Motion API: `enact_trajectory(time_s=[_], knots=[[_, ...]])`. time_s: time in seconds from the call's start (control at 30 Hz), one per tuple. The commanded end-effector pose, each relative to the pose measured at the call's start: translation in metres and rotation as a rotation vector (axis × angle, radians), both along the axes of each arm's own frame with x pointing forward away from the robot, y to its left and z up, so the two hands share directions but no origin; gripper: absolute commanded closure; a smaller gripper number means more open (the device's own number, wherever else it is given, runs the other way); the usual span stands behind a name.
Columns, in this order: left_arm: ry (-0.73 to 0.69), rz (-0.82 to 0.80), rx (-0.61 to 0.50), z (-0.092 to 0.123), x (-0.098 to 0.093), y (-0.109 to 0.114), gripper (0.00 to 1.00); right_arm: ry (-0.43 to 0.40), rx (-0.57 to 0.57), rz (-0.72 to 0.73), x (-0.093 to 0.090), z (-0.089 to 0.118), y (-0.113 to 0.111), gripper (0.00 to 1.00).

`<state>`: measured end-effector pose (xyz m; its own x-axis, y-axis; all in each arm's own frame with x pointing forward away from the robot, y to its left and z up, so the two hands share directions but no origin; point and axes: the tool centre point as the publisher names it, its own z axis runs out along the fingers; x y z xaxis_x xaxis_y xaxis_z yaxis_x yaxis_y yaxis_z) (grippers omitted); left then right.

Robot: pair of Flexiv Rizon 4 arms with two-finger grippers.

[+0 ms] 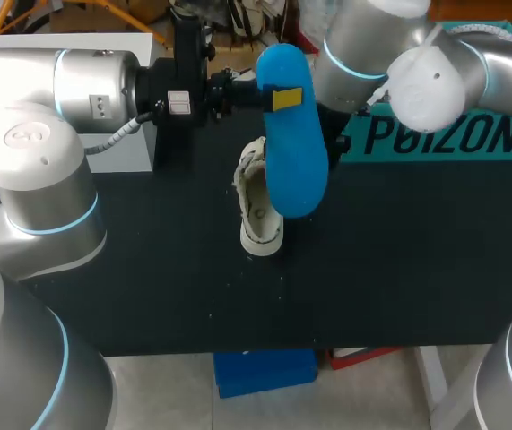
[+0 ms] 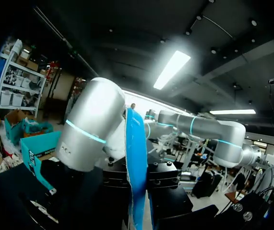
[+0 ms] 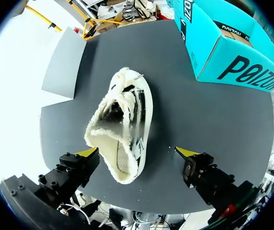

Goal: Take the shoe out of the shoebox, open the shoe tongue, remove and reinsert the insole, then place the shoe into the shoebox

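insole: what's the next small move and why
Probably bring the right gripper up to the insole: the left gripper holds it in the air, while the shoe lies on the table ahead of the open right gripper.

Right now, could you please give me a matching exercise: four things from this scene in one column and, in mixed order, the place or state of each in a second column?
Things:
1. insole
2. shoe
3. shoebox
4. right gripper

Places or states:
A. open, above the shoe
B. teal, at the far right of the table
C. blue, held in the air by the left gripper
D. white, resting on the black table

Pairs: 1-C, 2-D, 3-B, 4-A.
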<state>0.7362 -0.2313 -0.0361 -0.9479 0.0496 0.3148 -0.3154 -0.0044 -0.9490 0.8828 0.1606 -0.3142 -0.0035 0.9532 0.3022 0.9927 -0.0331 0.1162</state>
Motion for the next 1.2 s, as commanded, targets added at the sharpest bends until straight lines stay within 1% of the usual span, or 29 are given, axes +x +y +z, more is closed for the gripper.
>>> enact_trajectory(time_s=[0.03,0.23,0.33,0.43,1.03,1.1,1.2], knots=[[-0.001,0.004,0.000,-0.001,0.000,-0.002,1.00,-0.031,0.190,0.027,-0.010,0.012,-0.010,0.00],[-0.001,0.004,0.000,-0.001,0.000,-0.002,1.00,-0.055,0.318,0.029,-0.015,0.032,-0.009,0.00],[-0.001,0.004,0.000,-0.001,0.000,-0.002,1.00,-0.066,0.371,0.033,-0.017,0.042,-0.005,0.00],[-0.001,0.004,0.000,-0.001,0.000,-0.002,1.00,-0.076,0.445,0.040,-0.017,0.047,-0.001,0.00],[-0.001,0.004,0.000,-0.001,0.000,-0.002,1.00,-0.076,0.445,0.040,-0.017,0.047,-0.001,0.00],[-0.001,0.004,0.000,-0.001,0.000,-0.002,1.00,-0.085,0.537,0.010,-0.021,0.048,-0.006,0.00],[-0.001,0.004,0.000,-0.001,0.000,-0.002,1.00,-0.100,0.598,-0.010,-0.022,0.050,-0.011,0.00]])
